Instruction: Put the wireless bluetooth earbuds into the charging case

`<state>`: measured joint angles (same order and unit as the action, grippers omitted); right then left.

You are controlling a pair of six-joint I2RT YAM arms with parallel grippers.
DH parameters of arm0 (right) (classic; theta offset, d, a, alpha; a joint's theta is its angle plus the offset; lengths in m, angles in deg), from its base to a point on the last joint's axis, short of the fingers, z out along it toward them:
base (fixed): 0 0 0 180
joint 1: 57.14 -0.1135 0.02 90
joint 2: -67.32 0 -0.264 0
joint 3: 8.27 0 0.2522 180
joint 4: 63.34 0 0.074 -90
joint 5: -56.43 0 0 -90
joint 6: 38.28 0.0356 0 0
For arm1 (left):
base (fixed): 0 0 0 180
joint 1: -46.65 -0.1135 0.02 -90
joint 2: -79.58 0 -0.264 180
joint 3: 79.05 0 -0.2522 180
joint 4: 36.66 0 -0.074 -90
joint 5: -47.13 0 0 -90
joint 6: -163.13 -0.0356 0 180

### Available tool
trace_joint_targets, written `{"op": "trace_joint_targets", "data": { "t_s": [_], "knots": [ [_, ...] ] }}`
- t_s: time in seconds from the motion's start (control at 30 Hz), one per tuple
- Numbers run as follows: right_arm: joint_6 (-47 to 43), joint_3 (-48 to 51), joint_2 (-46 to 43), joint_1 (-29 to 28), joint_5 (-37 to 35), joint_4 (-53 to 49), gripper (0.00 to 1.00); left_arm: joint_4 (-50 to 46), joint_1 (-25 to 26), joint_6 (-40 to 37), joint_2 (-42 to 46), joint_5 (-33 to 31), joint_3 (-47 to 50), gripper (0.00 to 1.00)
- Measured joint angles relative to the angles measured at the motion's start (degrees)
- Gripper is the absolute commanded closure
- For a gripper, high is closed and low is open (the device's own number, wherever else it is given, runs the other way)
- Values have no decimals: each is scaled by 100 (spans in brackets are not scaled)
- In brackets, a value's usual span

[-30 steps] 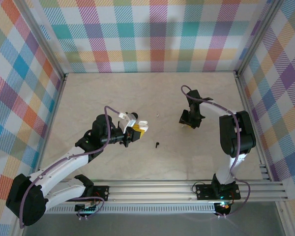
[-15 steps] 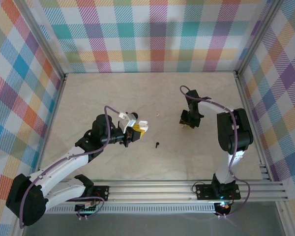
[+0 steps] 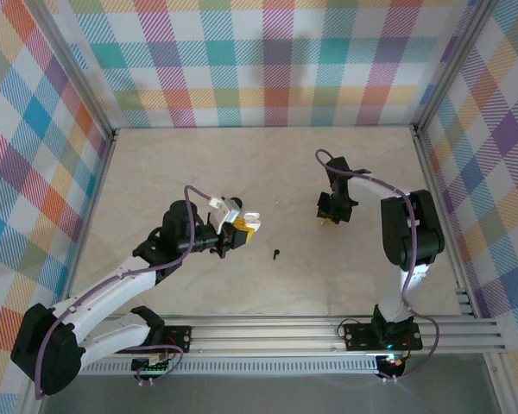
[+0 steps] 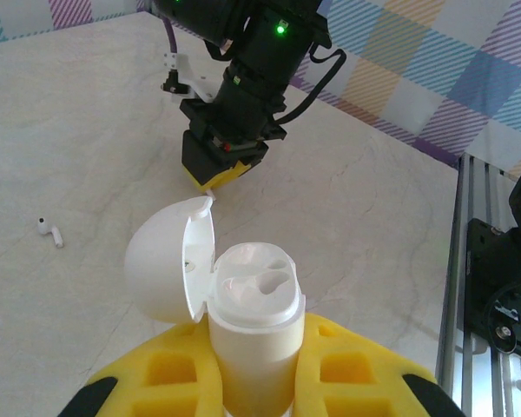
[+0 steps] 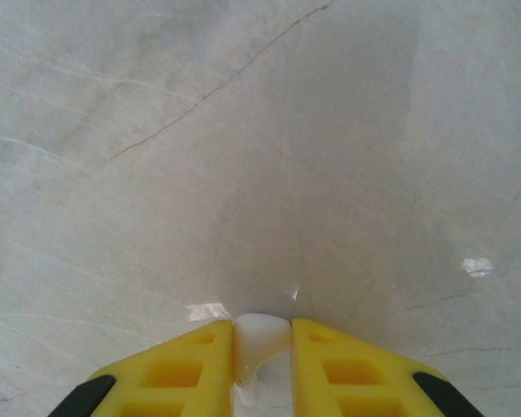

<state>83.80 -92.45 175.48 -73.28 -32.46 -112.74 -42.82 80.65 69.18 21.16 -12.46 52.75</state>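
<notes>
My left gripper (image 4: 256, 369) is shut on a white charging case (image 4: 256, 330), held upright with its lid (image 4: 165, 261) flipped open to the left. The case's two sockets look empty. From above, this gripper (image 3: 242, 226) sits left of the table's middle. My right gripper (image 5: 262, 339) points down close to the table and is shut on a white earbud (image 5: 259, 340); it also appears at centre right (image 3: 331, 216). A second white earbud (image 4: 49, 232) lies loose on the table. A black earbud (image 3: 277, 254) lies just right of the case.
The marble-look table (image 3: 198, 172) is ringed by checked walls. An aluminium rail (image 3: 328, 332) runs along the near edge, and another (image 4: 491, 287) stands at the right of the left wrist view. The right arm's wrist (image 4: 243, 78) faces the case across bare tabletop.
The right arm's upper links have shifted slightly left while its gripper stays low over the same spot. The left arm and the case have not moved.
</notes>
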Motion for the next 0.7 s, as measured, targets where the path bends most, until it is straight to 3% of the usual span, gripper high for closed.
{"op": "trace_joint_targets", "data": {
  "t_s": [0.27,0.7],
  "knots": [
    [-2,0,-262,0,94,2,84,42,0,28,-46,0,2,100],
    [-245,164,-1403,-48,293,96,88,1875,0,752,-431,59,452,100]
  ]
}}
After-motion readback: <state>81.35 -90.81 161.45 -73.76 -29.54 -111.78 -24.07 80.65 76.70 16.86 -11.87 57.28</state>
